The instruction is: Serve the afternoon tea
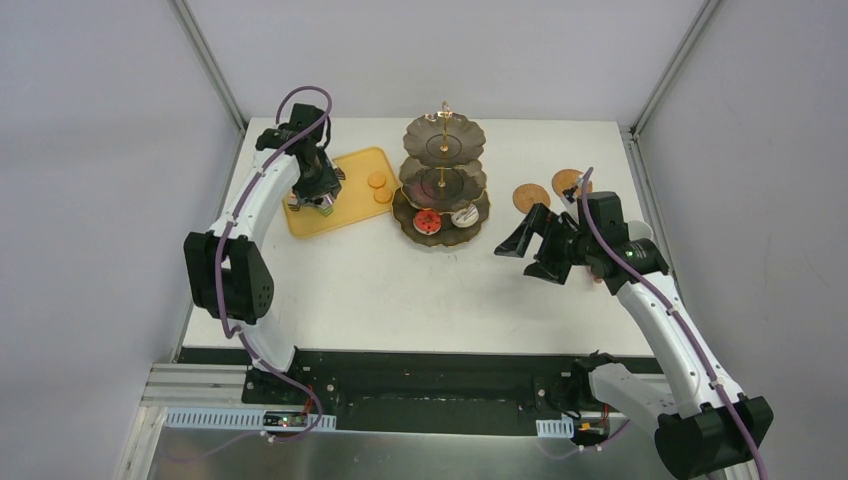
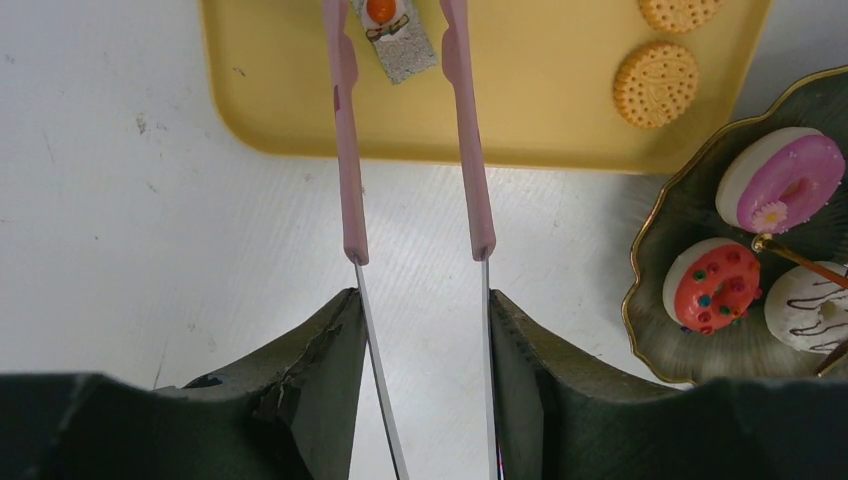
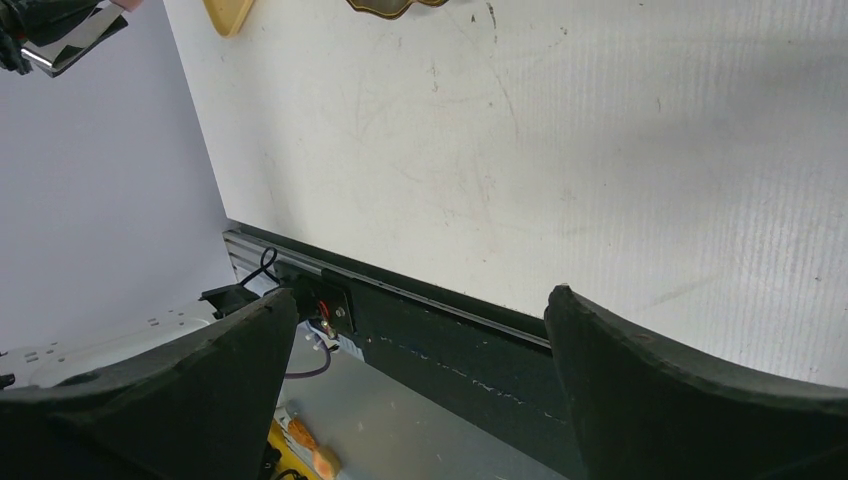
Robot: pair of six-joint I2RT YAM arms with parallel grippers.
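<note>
My left gripper (image 1: pixel 318 195) is shut on a pair of metal tongs (image 2: pixel 350 180) with pink tips. The tips stand apart on either side of a small grey cake (image 2: pixel 395 35) with an orange topping. That cake lies on the yellow tray (image 2: pixel 540 110), and whether the tips touch it I cannot tell. Two orange cookies (image 2: pixel 655 85) also lie on the tray. The dark three-tier stand (image 1: pixel 443 185) has a pink donut (image 2: pixel 780 180), a red one (image 2: pixel 712 285) and a white one (image 2: pixel 805 305) on its bottom tier. My right gripper (image 1: pixel 525 245) hangs open and empty right of the stand.
Two round woven coasters (image 1: pixel 531 196) lie at the back right, just behind the right arm. In the right wrist view the white table (image 3: pixel 550 150) runs down to its dark front rail (image 3: pixel 440 330). Grey walls close in both sides.
</note>
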